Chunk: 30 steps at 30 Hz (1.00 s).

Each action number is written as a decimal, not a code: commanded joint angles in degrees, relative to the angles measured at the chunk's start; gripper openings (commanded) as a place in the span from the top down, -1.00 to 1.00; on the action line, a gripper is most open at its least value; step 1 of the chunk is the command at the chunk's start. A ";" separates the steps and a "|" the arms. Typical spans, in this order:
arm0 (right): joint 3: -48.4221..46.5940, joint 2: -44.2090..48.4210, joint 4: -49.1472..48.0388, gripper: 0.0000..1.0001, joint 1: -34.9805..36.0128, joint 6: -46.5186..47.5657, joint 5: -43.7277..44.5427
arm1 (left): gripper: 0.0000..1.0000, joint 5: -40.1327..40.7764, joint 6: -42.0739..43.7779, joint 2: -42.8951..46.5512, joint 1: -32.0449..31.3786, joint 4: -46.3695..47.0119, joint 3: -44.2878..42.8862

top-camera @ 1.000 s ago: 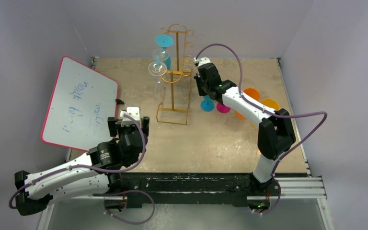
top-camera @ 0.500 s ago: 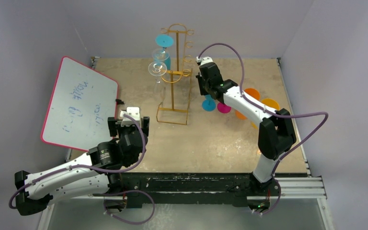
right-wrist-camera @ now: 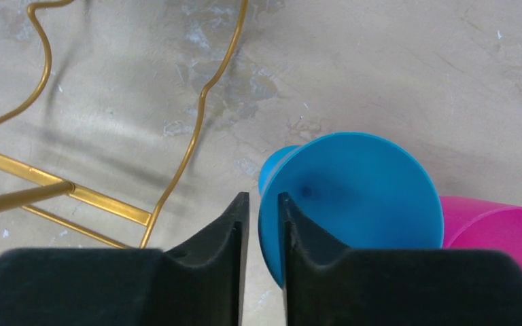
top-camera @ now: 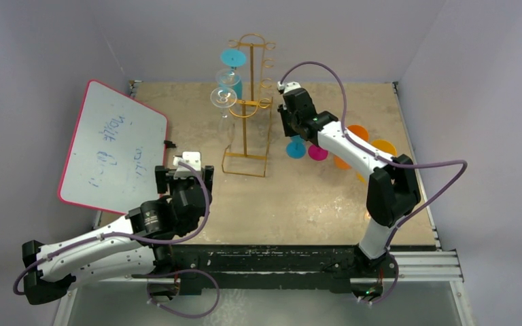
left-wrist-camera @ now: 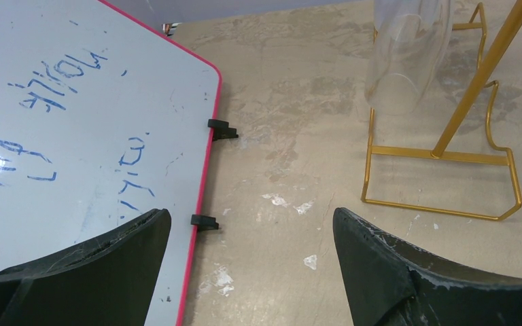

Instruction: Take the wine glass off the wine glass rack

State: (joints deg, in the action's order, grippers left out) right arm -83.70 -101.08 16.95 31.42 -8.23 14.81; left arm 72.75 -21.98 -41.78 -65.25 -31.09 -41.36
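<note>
One sandy table (top-camera: 299, 204) is carrying the gold wine glass rack (top-camera: 249, 129) (clear glasses (top-camera: 223, 97) are hanging on its left); the left hand (left-wrist-camera: 250, 216) is hovering, fingers spread wide; the right hand (right-wrist-camera: 264, 200), fingers narrowly parted, is hovering at the blue wine glass (right-wrist-camera: 360, 197) just right of the rack.

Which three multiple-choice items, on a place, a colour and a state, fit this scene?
1. Where is the whiteboard relative to the wine glass rack? A on it; B left of it; C right of it.
2. What colour is the topmost glass on the rack? A pink; B orange; C blue.
3. How is the left tool? A open, empty; B shut on a glass; C shut on the whiteboard.
Key: B, it lies left of the rack; C, its round foot is blue; A, its jaws stand wide apart.
</note>
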 commanded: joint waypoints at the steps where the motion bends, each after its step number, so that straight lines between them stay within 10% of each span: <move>1: -3.36 3.87 1.98 0.40 -0.29 0.88 -1.65 | -0.79 0.79 -1.09 0.03 0.30 -0.11 -2.68; 13: -1.83 14.90 2.08 0.10 -0.25 -1.10 -3.28 | -0.81 -5.21 -4.97 -0.14 0.30 -1.98 -4.71; 30: 38.49 61.67 -17.37 -0.32 -0.22 -31.57 -16.61 | -1.00 -13.00 -17.30 -5.51 10.28 0.13 -5.07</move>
State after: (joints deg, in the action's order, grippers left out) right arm -52.27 -46.65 5.50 31.42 -29.39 1.67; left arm 64.88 -31.00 -49.08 -61.93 -31.22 -44.42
